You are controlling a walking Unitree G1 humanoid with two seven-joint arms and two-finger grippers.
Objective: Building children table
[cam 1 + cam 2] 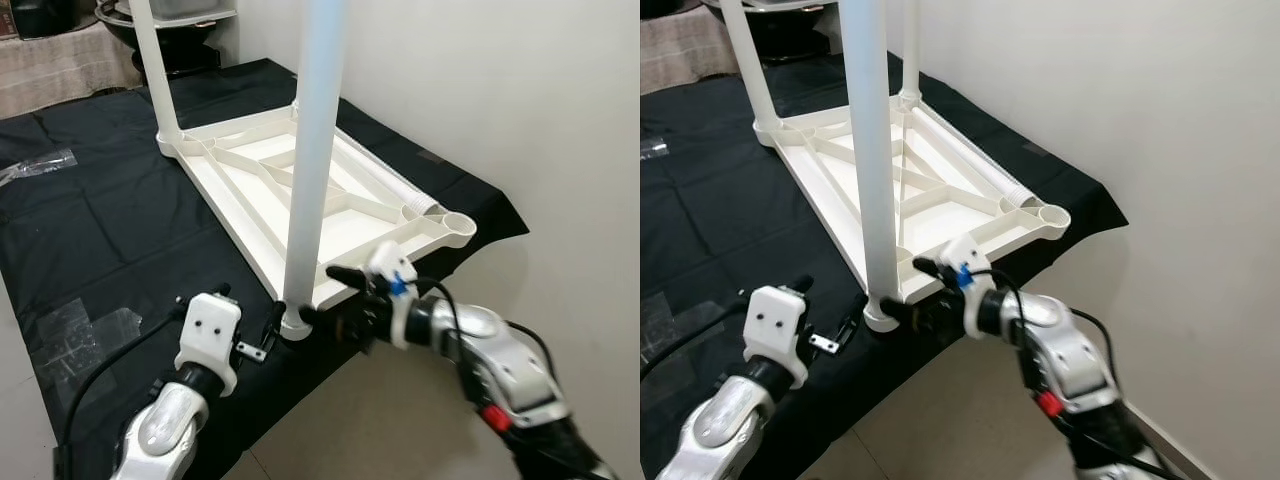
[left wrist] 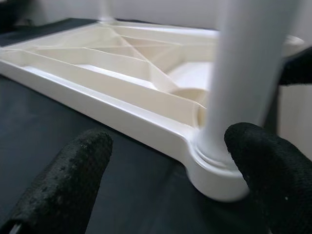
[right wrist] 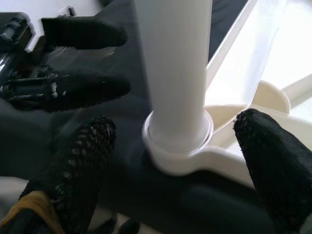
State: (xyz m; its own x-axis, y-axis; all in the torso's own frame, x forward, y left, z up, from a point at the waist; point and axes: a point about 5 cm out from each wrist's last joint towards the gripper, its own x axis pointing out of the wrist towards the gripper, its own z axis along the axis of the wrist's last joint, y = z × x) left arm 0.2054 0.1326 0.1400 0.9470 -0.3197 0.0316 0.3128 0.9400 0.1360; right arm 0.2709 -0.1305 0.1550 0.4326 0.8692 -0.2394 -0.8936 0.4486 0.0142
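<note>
The upturned white tabletop (image 1: 300, 190) is lying on the black-covered bench (image 1: 90, 230), its nearest leg (image 1: 312, 170) standing in the corner socket (image 1: 296, 325) at 6 o'clock. The right end effector (image 1: 322, 294) is spreading wide around the socket; the left end effector (image 1: 272, 325) is waiting wide beside it. To seat the leg well, the robot should probably close evenly and press straight down.

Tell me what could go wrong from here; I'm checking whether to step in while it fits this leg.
1. The white plastic table top lies upside down at the edge of the black cloth, so a sideways push could slide it off.
2. The tall white plastic leg stands in the near corner socket; if not fully seated, it may tip.
3. The right gripper and left gripper are both open beside the leg's base, not holding it.
</note>
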